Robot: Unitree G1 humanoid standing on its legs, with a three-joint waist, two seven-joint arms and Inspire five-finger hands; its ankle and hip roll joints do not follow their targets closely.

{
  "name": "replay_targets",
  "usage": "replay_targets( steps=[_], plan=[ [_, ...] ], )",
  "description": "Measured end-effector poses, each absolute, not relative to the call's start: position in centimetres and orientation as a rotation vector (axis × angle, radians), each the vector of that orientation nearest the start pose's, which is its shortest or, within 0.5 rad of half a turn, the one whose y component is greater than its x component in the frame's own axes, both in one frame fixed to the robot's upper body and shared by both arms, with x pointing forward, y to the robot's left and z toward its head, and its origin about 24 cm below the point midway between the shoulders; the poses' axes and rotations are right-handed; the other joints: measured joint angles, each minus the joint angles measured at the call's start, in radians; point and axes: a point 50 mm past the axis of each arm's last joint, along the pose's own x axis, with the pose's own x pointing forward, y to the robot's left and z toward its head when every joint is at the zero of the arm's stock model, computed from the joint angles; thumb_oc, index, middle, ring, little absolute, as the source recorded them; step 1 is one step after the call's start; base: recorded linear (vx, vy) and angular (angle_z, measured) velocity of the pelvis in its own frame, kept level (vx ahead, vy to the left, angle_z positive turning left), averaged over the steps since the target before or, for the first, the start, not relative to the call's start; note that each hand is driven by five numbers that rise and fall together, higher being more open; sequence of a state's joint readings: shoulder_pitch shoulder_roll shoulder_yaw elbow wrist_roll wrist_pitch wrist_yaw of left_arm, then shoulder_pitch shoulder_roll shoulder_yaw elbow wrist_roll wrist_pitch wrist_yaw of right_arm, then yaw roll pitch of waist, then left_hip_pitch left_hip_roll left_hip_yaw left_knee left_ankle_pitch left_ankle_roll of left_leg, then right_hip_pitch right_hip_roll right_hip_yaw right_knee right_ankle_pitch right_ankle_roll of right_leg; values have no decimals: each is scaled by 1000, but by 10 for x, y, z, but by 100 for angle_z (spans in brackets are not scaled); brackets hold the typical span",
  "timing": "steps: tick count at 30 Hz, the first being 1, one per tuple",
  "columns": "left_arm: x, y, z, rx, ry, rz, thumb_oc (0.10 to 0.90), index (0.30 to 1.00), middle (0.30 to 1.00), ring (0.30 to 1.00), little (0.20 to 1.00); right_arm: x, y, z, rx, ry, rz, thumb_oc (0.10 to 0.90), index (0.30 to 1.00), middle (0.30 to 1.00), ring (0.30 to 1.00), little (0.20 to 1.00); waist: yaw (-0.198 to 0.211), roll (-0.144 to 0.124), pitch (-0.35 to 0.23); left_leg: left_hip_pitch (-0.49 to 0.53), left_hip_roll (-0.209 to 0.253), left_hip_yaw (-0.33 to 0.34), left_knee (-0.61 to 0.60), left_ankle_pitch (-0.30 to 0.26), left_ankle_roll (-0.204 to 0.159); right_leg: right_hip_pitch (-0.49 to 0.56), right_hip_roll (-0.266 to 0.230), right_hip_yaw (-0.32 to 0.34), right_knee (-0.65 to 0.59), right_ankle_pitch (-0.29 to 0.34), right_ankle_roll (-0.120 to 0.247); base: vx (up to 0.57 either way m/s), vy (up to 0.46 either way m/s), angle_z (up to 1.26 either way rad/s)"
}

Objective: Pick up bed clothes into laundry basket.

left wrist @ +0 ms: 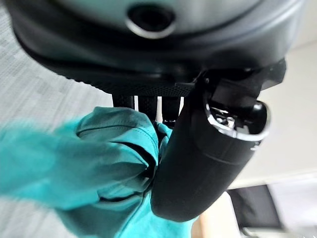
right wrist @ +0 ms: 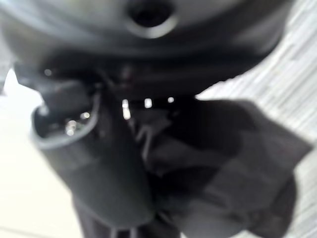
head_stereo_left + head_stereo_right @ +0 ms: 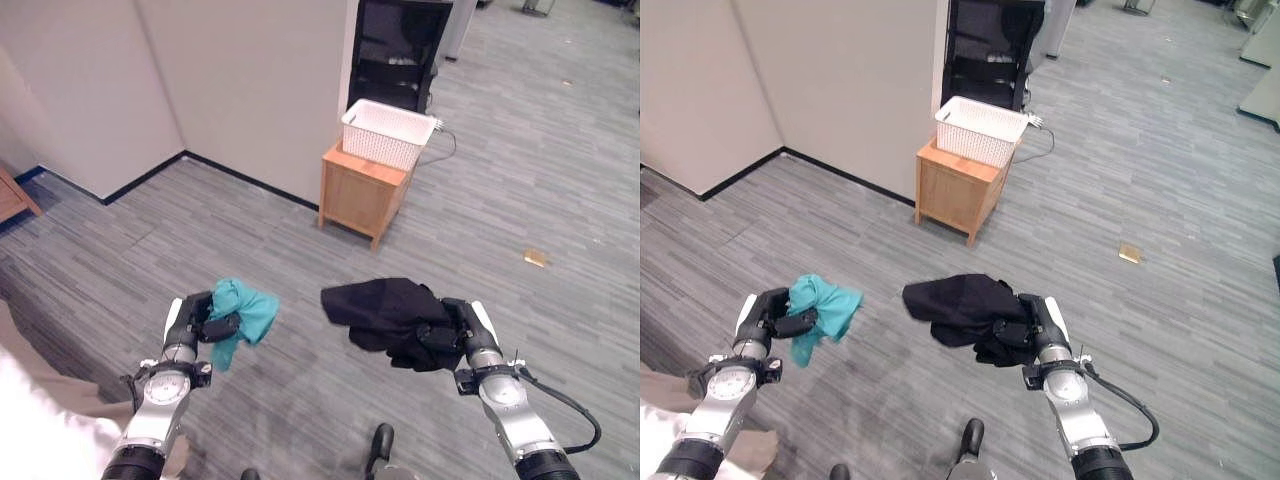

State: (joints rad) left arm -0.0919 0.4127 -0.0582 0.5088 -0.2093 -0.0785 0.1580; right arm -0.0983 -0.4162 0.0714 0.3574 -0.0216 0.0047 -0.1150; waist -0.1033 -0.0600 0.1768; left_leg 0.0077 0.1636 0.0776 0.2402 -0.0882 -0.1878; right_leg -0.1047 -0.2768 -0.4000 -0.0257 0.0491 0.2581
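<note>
My left hand [image 3: 195, 322] is shut on a teal cloth [image 3: 243, 315], which hangs from its fingers above the grey floor; up close the teal cloth [image 1: 94, 168] is pinched under the thumb. A black garment [image 3: 385, 312] is bunched in my right hand [image 3: 452, 335], whose fingers curl round it; the right wrist view shows the dark garment [image 2: 218, 163] against the thumb. The white laundry basket [image 3: 387, 133] stands on a small wooden cabinet [image 3: 362, 194] well ahead, by the wall.
A beige partition wall [image 3: 220, 80] with a black skirting runs behind the cabinet. A dark chair [image 3: 398, 50] stands behind the basket. A small brown scrap [image 3: 536, 258] lies on the floor to the right. Open grey floor lies between me and the basket.
</note>
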Motion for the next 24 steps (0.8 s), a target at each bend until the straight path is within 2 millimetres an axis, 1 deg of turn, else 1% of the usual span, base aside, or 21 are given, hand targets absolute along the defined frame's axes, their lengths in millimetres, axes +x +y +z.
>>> replay_targets(
  steps=[2, 4, 5, 6, 7, 8, 9, 10, 11, 13, 14, 15, 16, 17, 18, 19, 20, 21, 22, 23, 24],
  plan=[
    [247, 252, -24, 222, 331, 223, 400, 300, 300, 300, 300, 258, -251, 14, -512, 225, -105, 400, 300, 300, 300, 300, -26, 74, 11, 40, 66, -30, -44, -90, 28, 6, 58, -6, 58, 20, -28, 250, -107, -1],
    [247, 252, -22, 217, 320, 229, 400, 300, 300, 300, 300, 253, -252, 9, -518, 249, -104, 400, 300, 300, 300, 300, -69, 56, -5, 137, 88, -25, -170, -79, 12, -1, 71, -6, 141, 19, -116, 460, -254, 29],
    [250, 247, -21, 211, 300, 215, 400, 300, 300, 300, 300, 255, -252, 10, -517, 240, -106, 400, 300, 300, 300, 300, -72, 58, -7, 151, 90, -42, -136, 4, -25, 2, 95, -23, 141, 21, -169, 827, -546, -7],
    [259, 233, -17, 179, 272, 189, 400, 300, 300, 300, 300, 260, -262, 13, -476, 240, -184, 400, 300, 300, 300, 300, -43, 63, 13, -9, 132, -36, 154, 42, -69, -24, 122, -11, 256, -68, -171, 578, -419, -26],
    [257, 232, -18, 179, 274, 183, 400, 300, 300, 300, 300, 260, -259, 11, -479, 242, -172, 400, 300, 300, 300, 300, -26, 34, 7, -60, 117, -58, 266, 96, -72, -22, 115, -22, 338, -110, -220, 782, -472, -41],
    [257, 234, -18, 176, 274, 188, 400, 300, 300, 300, 300, 261, -256, 13, -482, 233, -154, 400, 300, 300, 300, 300, -15, -2, 13, -108, 95, -75, 389, 169, -67, 22, 117, -13, 315, -180, -283, 403, -174, -33],
    [254, 232, -22, 152, 290, 207, 400, 300, 300, 300, 300, 267, -253, 18, -483, 213, -144, 400, 300, 300, 300, 300, -3, 9, 34, -161, 121, -92, 518, 262, -47, 74, 141, -2, 278, -182, -284, 535, -109, -101],
    [244, 235, -30, 151, 324, 209, 400, 300, 300, 300, 300, 270, -242, 23, -481, 174, -118, 400, 300, 300, 300, 300, 43, -15, 36, -201, 113, -29, 602, 204, 21, 151, 150, 41, 194, -137, -284, 500, -28, -104],
    [241, 237, -30, 156, 327, 210, 400, 300, 300, 300, 300, 271, -238, 28, -489, 148, -99, 400, 300, 300, 300, 300, 52, -22, 35, -236, 86, -10, 576, 188, 18, 194, 151, 47, 155, -137, -284, 671, -10, -92],
    [237, 233, -24, 142, 282, 199, 400, 300, 300, 300, 300, 274, -236, 35, -493, 113, -93, 400, 300, 300, 300, 300, 78, -24, 32, -270, 40, 74, 362, 113, 48, 256, 176, 90, 51, -127, -264, 439, 73, -45],
    [236, 230, -20, 138, 260, 183, 400, 300, 300, 300, 300, 275, -236, 35, -495, 112, -92, 400, 300, 300, 300, 300, 98, -14, 27, -277, 17, 133, 165, 106, 61, 296, 197, 103, -15, -118, -254, 356, 79, -52],
    [237, 228, -17, 136, 248, 177, 400, 300, 300, 300, 300, 274, -236, 33, -503, 119, -88, 400, 300, 300, 300, 300, 106, -4, 23, -281, -3, 165, 29, 112, 69, 328, 214, 100, -55, -107, -254, 611, 115, -60],
    [237, 228, -16, 138, 244, 175, 400, 300, 300, 300, 300, 273, -234, 28, -515, 142, -66, 400, 300, 300, 300, 300, 130, 26, 18, -321, -29, 185, -79, 146, 105, 367, 246, 109, -64, -121, -234, 999, 198, -73],
    [235, 231, -17, 142, 248, 182, 400, 300, 300, 300, 300, 270, -228, 19, -525, 172, -30, 400, 300, 300, 300, 300, 150, 35, 11, -323, -66, 236, -248, 165, 105, 416, 246, 104, -65, -175, -185, 1022, 205, -82],
    [236, 231, -17, 142, 247, 183, 400, 300, 300, 300, 300, 270, -227, 18, -526, 174, -22, 400, 300, 300, 300, 300, 156, 34, 11, -336, -63, 256, -295, 166, 105, 432, 245, 107, -65, -196, -192, 568, 128, -66],
    [236, 231, -17, 141, 249, 184, 400, 300, 300, 300, 300, 269, -226, 16, -527, 179, -18, 400, 300, 300, 300, 300, 161, 40, 9, -361, -47, 286, -322, 166, 106, 459, 245, 120, -65, -223, -184, 584, 131, -56],
    [234, 230, -19, 141, 256, 180, 400, 300, 300, 300, 300, 264, -227, 12, -530, 199, -14, 400, 300, 300, 300, 300, 169, 43, 7, -383, -16, 340, -272, 134, 154, 519, 232, 135, -66, -258, -158, 627, 144, -45],
    [231, 232, -20, 146, 263, 177, 400, 300, 300, 300, 300, 258, -227, 7, -521, 215, -11, 400, 300, 300, 300, 300, 162, 26, 7, -388, -8, 358, -184, 203, 215, 567, 216, 143, -54, -282, -151, 850, 206, -21],
    [229, 235, -21, 146, 273, 186, 400, 300, 300, 300, 300, 255, -226, 2, -518, 233, -4, 400, 300, 300, 300, 300, 149, 4, 7, -394, -12, 362, -123, 237, 239, 581, 188, 150, -20, -282, -151, 612, 175, 10],
    [227, 236, -23, 150, 285, 186, 400, 300, 300, 300, 300, 250, -227, -2, -519, 252, 3, 400, 300, 300, 300, 300, 144, -12, -1, -394, -23, 362, -88, 253, 251, 575, 160, 165, 16, -256, -158, 560, 188, -26],
    [226, 239, -22, 157, 290, 192, 400, 300, 300, 300, 300, 246, -226, -6, -535, 269, 10, 400, 300, 300, 300, 300, 177, -35, -7, -350, -47, 362, -64, 265, 252, 537, 103, 217, 135, -156, -145, 334, 129, -38]
  ],
)
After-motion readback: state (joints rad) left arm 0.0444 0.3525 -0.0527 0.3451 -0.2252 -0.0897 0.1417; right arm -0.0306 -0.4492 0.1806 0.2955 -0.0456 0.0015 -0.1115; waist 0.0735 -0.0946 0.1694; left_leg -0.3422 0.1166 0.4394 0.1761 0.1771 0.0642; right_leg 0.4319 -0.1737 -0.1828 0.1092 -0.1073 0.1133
